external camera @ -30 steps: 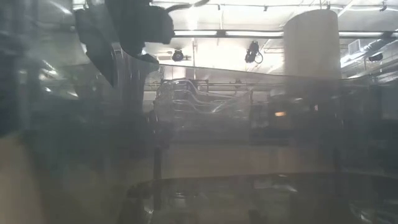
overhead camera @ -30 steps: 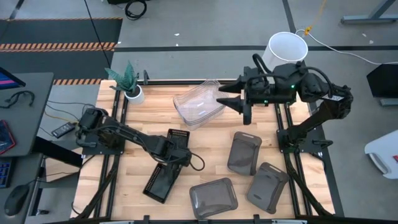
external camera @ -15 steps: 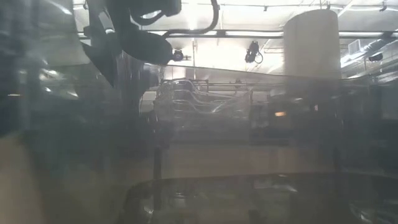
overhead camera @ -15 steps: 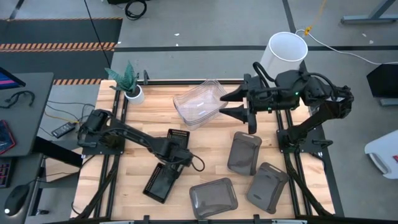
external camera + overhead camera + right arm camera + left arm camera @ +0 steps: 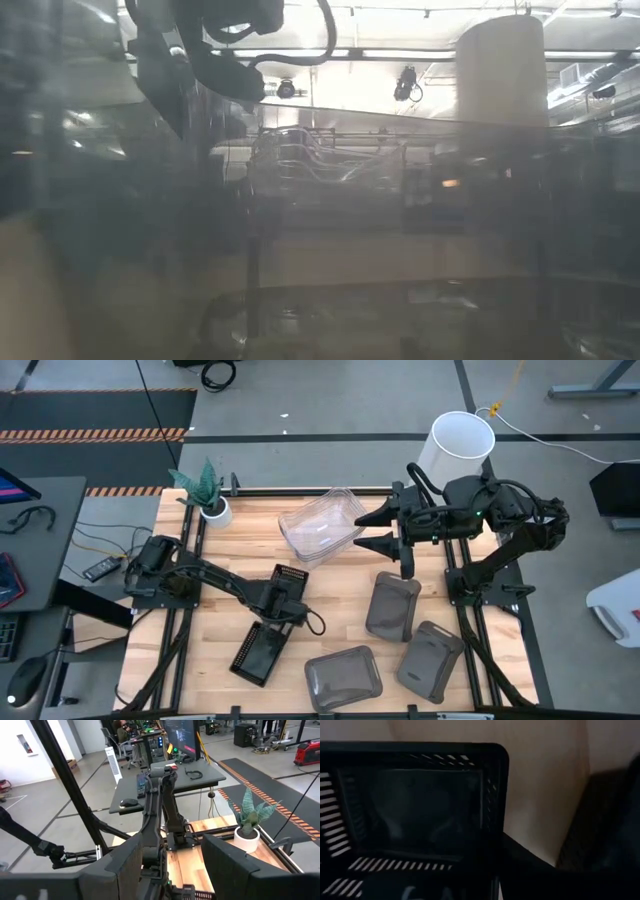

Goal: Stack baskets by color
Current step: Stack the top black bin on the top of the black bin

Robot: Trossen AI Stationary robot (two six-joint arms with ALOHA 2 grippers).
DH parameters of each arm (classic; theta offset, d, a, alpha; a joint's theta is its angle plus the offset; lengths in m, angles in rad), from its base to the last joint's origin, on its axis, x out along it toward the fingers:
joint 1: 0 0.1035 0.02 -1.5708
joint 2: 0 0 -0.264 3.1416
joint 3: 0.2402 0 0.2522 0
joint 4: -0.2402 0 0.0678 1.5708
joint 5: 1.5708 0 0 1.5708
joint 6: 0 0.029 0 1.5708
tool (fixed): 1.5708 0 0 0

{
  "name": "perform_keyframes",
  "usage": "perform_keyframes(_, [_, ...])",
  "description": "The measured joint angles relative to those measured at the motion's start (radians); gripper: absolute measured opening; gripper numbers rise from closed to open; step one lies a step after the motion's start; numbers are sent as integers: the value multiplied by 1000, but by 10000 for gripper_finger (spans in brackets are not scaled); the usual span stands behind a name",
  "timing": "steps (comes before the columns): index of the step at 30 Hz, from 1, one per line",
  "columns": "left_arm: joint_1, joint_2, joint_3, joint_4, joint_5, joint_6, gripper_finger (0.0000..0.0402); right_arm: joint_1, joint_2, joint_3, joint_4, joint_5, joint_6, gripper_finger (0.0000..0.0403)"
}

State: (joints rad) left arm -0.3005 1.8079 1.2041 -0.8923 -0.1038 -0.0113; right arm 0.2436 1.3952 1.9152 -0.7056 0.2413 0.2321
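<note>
As the left tool (image 5: 279,593) pinches a black basket (image 5: 284,588) by its thin stiff rim, light perforated plastic looks easily tipped; right tool (image 5: 372,529) hangs wide.

We see two matte-black arms w/ looping black cables; right tool (image 5: 383,528) has pointed fingers, green LED nearby.

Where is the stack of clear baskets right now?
In the high view, the clear baskets sit at the table's far edge near its middle, between the potted plant on the left and the raised right gripper just beside them.
</note>
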Motion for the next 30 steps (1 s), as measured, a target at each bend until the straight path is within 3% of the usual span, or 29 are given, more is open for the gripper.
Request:
perform_keyframes(8, [-5, -165, 3, -192, 49, -44, 11, 0, 0, 0, -2, 0, -26, 208])
perform_keyframes(15, [-46, -311, 100, -239, 204, -57, 11, 0, -1, 0, -5, 1, -41, 208])
perform_keyframes(22, [-140, -320, 237, -284, 248, -65, 11, -5, -2, 0, -22, 4, -45, 208])
perform_keyframes(30, [-299, -318, 236, -286, 265, -116, 11, -5, -2, 0, -74, 4, -23, 208])
